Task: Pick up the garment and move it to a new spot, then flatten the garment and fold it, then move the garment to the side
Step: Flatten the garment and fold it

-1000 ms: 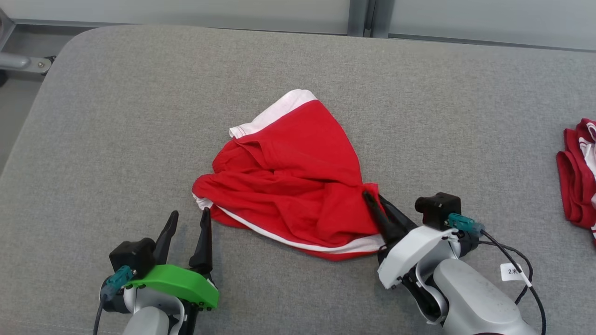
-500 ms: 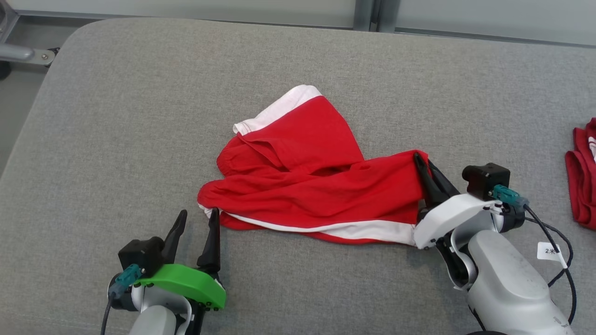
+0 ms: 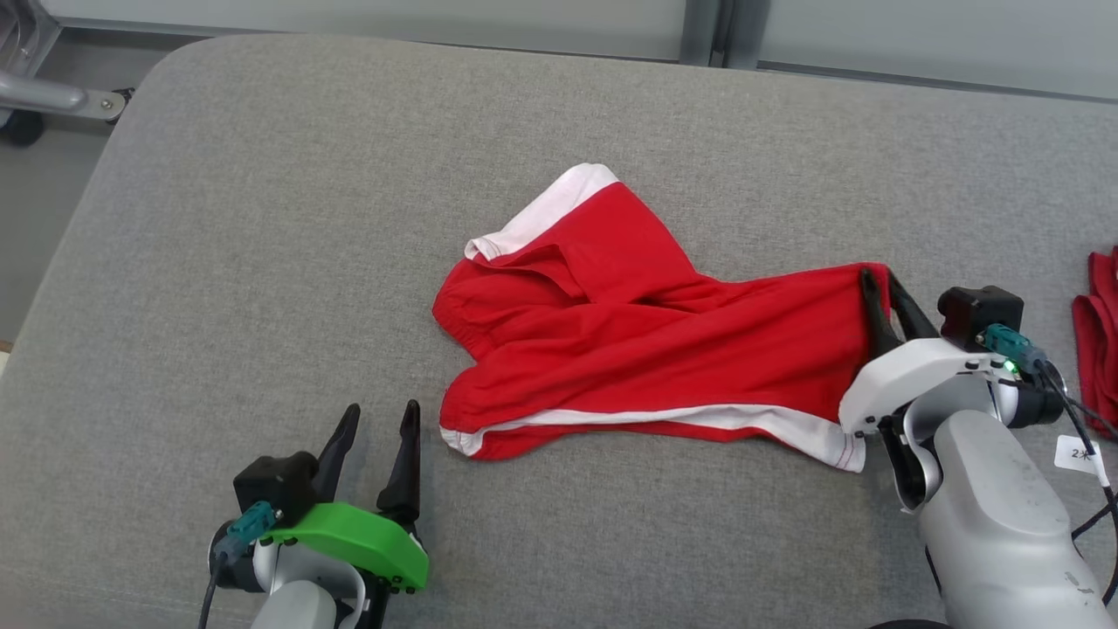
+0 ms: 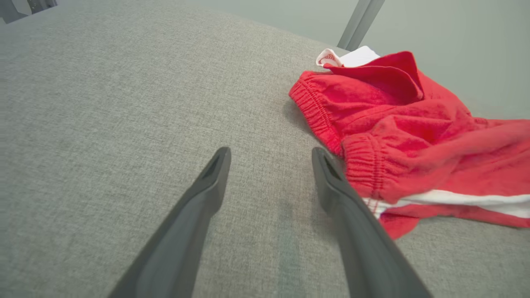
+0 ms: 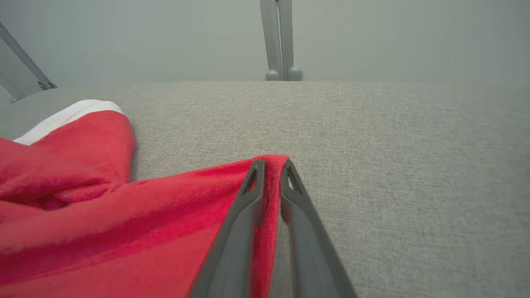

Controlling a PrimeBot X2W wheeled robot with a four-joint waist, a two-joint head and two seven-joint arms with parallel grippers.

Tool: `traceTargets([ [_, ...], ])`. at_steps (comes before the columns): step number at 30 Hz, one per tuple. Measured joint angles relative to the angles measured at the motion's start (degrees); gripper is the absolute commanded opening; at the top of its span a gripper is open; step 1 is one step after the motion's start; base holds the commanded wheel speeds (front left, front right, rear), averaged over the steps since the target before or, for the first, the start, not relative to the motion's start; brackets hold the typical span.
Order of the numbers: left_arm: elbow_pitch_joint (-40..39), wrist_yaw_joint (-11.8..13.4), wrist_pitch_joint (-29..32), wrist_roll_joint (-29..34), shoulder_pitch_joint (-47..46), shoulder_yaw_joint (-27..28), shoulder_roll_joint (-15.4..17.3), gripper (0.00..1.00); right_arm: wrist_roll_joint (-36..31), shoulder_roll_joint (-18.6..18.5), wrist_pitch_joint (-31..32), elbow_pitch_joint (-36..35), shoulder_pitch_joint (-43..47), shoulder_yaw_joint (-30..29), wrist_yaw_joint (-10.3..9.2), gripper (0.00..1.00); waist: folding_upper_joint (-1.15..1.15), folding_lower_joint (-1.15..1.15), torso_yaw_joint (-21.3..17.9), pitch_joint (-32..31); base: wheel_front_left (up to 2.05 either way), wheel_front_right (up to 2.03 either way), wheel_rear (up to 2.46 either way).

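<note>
Grey desk (image 3: 262, 218), red shorts (image 3: 629, 349) crumpled mid-desk. Right claw (image 3: 879, 278) pinches one corner, left claw (image 3: 382, 407) wide open beside the waistband (image 3: 454, 412). Thin pinch tbh, a hard tug could slip it free.

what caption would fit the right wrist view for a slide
Right end effector pinching an edge of the red garment on the grey fabric surface.

red garment (image 3: 629, 349) (white trim)
</note>
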Motion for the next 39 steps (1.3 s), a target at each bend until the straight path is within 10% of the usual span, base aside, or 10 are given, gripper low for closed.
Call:
traceTargets([
  [10, -0.04, 0.00, 0.00, 3.60, 1.72, 4.17, 0.32, 1.00, -5.15, 1.18, 0.00, -6.20, 6.41, -5.82, -0.01, 1.00, 0.00, 0.00, -2.43, -2.32, 0.00, 0.00, 0.00],
  [39, -9.70, 0.58, 0.00, 18.12, 13.74, 13.41, -0.23, 1.00, 0.07, 2.75, 0.00, -27.80, 29.02, 1.07, -0.01, 1.00, 0.00, 0.00, -8.74, -12.79, 0.00, 0.00, 0.00],
])
